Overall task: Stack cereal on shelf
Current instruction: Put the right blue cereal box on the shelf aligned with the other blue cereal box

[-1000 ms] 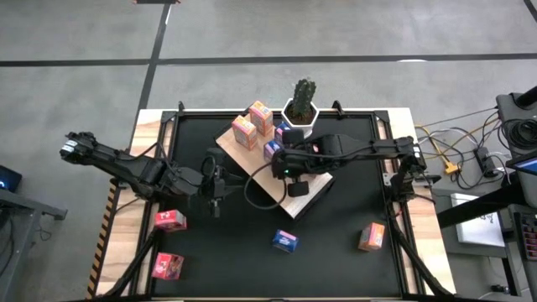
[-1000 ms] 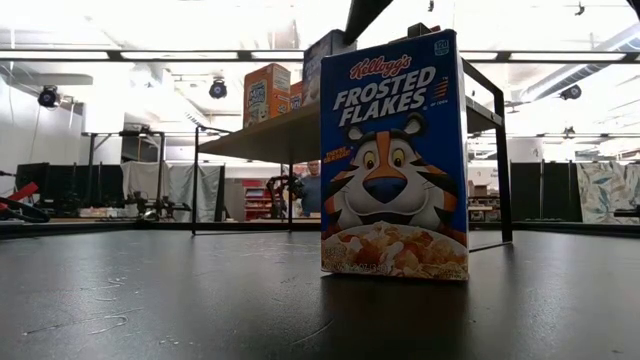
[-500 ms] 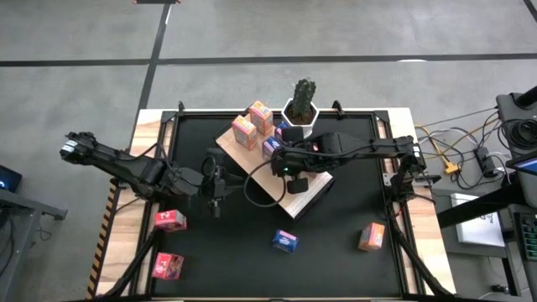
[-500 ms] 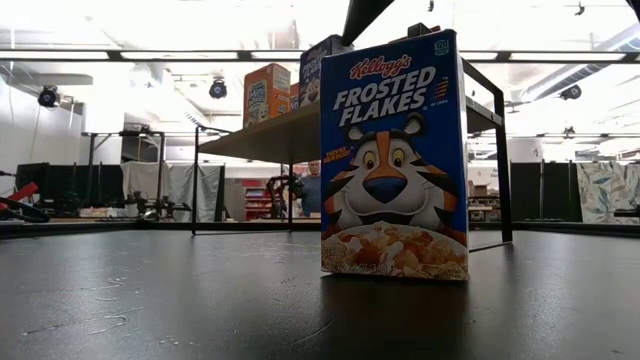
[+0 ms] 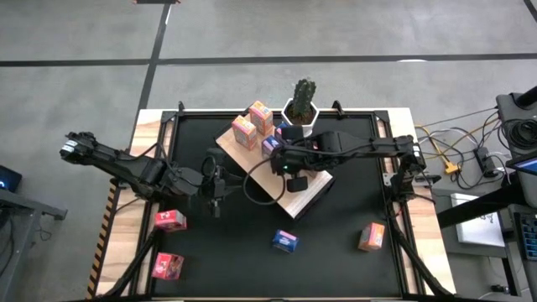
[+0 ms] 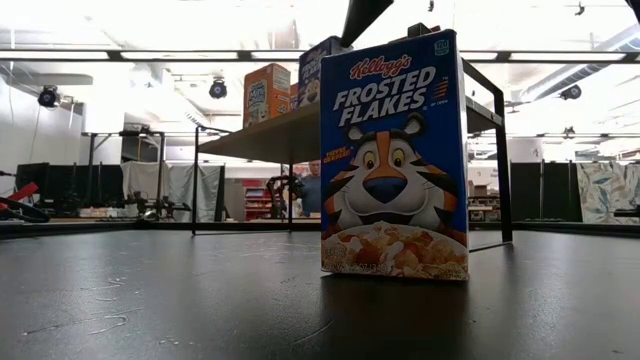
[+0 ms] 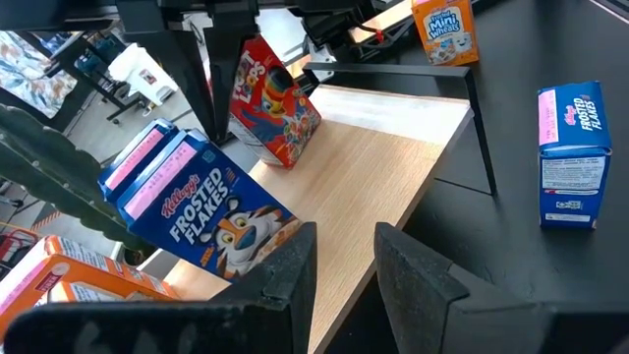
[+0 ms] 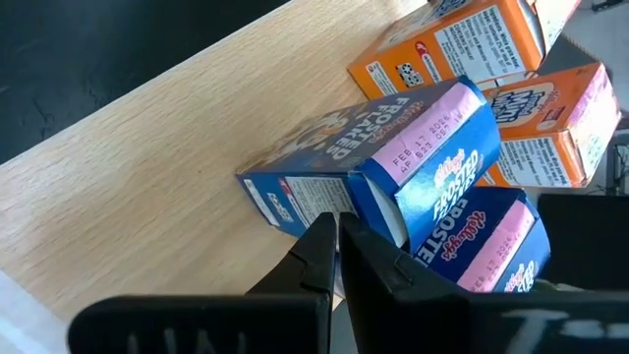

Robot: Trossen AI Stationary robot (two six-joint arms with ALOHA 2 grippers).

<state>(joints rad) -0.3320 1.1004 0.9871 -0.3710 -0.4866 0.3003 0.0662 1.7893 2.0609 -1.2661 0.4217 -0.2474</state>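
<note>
The shelf (image 5: 277, 180) is a light-wood board raised on black legs (image 6: 498, 170). Two orange boxes (image 5: 243, 130) and two blue boxes with pink tops (image 5: 272, 148) sit at its far end beside the cactus (image 5: 302, 102). A red box (image 7: 275, 103) stands tilted on the board. My right gripper (image 8: 337, 236) is shut and low over the board, against the blue boxes (image 8: 393, 167). My left gripper (image 7: 346, 258) is open and hovers left of the shelf. Two red boxes (image 5: 170, 220), one blue (image 5: 284, 242) and one orange (image 5: 372, 236) stand on the black table. My right gripper's shut fingers (image 8: 324, 231) stand against the near corner (image 8: 332, 208) of a blue box standing on the board. They come slanting down from the table's right. The box stands upright on the shelf, against the second blue box (image 8: 491, 241).
The white potted cactus stands at the shelf's far corner. The blue box on the table fills the middle of the low view (image 6: 395, 160). A black frame (image 5: 386, 126) borders the tabletop, and cables lie beyond its right edge. A person shows far back in the room (image 6: 315, 185).
My right gripper has barely moved and is still against the blue boxes. In the low view a blue box on the shelf has shifted slightly. The left arm has kept still.
</note>
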